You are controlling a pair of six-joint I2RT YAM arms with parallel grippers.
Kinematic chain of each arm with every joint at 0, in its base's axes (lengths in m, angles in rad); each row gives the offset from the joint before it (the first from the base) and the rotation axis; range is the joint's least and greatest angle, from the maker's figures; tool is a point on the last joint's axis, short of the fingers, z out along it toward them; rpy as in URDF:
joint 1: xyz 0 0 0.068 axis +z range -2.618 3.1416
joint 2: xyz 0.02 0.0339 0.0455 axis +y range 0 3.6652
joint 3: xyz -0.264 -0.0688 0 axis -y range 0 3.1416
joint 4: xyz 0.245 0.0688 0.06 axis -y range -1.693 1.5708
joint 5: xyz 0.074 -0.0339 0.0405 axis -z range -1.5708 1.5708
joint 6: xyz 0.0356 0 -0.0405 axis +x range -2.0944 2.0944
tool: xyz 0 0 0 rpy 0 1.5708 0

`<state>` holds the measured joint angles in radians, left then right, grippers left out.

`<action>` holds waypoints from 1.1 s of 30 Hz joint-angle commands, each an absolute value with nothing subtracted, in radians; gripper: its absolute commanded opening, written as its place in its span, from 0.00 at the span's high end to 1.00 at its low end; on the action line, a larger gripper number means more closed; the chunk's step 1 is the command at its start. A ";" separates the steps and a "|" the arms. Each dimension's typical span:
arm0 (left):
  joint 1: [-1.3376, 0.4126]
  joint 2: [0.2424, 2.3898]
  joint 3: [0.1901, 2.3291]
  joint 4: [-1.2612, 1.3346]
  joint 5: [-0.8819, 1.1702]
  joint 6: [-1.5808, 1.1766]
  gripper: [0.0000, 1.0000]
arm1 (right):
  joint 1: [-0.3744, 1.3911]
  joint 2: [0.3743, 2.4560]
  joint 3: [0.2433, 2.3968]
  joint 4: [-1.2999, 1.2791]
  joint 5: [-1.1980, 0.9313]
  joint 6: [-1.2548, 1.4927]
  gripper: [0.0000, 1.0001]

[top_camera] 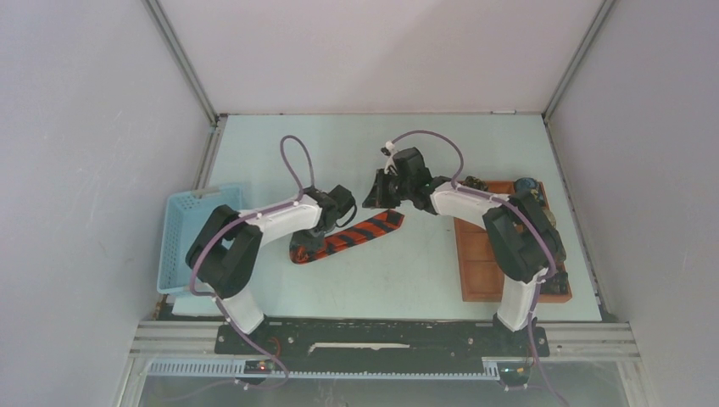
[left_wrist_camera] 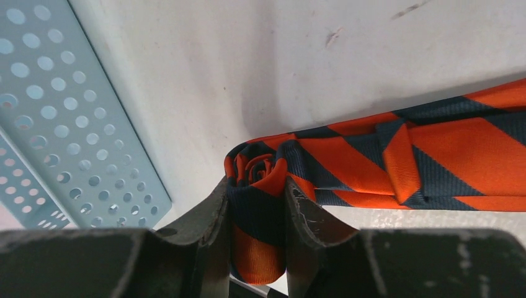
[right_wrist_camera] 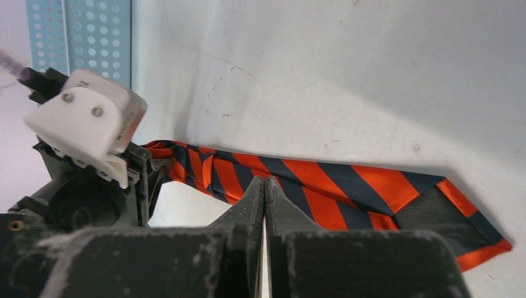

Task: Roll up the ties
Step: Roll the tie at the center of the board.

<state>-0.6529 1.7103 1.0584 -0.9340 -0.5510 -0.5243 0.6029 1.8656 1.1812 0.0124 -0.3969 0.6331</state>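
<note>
Your left pincer (left_wrist_camera: 257, 189), partly closed, pinches the rolled end of the striped tie (top_camera: 360, 231), centre-left on the worktop (top_camera: 381, 284). Right pincer (right_wrist_camera: 265, 186) is shut and empty by the wide end. Roll toward that end, edges flush, and don't crush the coil.

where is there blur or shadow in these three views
Top external: even light, no glare. Left wrist: orange and dark blue striped fabric tie crisp, left gripper blurred near the lens, shadow behind the tie. Right wrist: broad soft shadow beyond the tie, right gripper soft up close.
</note>
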 commanded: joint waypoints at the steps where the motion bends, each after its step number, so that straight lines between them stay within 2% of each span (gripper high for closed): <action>1: -0.691 1.776 1.139 -0.994 -0.606 -0.556 0.81 | 0.588 1.791 1.164 0.029 -0.391 0.648 1.00; 12: -0.744 1.920 1.253 -1.068 -0.623 -0.594 0.76 | 0.560 1.737 1.126 0.026 -0.399 0.647 1.00; 15: -0.750 1.938 1.269 -1.075 -0.616 -0.603 0.71 | 0.556 1.726 1.120 0.025 -0.400 0.648 1.00; 21: -0.759 1.939 1.292 -1.082 -0.609 -0.625 0.52 | 0.552 1.711 1.121 0.019 -0.402 0.648 1.00; 33: -0.760 1.856 1.314 -1.083 -0.592 -0.643 0.40 | 0.551 1.692 1.121 0.026 -0.405 0.653 1.00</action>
